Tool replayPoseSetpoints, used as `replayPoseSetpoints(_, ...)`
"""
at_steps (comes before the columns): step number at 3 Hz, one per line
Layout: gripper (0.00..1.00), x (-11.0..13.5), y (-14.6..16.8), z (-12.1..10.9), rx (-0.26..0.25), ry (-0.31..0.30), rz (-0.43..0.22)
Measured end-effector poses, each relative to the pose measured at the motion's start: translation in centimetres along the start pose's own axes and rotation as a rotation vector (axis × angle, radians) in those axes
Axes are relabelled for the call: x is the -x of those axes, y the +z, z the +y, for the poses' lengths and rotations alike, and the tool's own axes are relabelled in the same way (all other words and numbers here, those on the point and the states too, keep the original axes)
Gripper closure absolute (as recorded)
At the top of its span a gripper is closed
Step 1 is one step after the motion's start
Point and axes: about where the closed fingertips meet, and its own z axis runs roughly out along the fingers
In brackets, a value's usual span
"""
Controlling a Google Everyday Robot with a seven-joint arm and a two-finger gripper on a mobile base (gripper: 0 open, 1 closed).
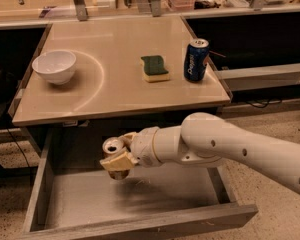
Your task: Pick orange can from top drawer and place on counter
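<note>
arm — white, smooth, dark screw holes | jaws — tan, over drawer

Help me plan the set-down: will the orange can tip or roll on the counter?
The can, held roughly upright by the gripper over the drawer, is round, so it probably rolls if tipped. The glossy counter looks flat; upright it should stand.

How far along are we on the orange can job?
Done: the drawer is open and the gripper is shut on the orange can inside it. In hand: the lift out; it sits below the counter. Left: carry it up and set it on the counter.
</note>
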Motion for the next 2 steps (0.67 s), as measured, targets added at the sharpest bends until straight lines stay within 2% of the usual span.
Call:
replayPoseSetpoints(1, 1.0, 4.2, -2.9, 0.6, -0.019, 0.021, 0.032)
replayPoseSetpoints(2, 1.0, 8.1, -4.9, 1.2, -0.023, 0.008, 0.075)
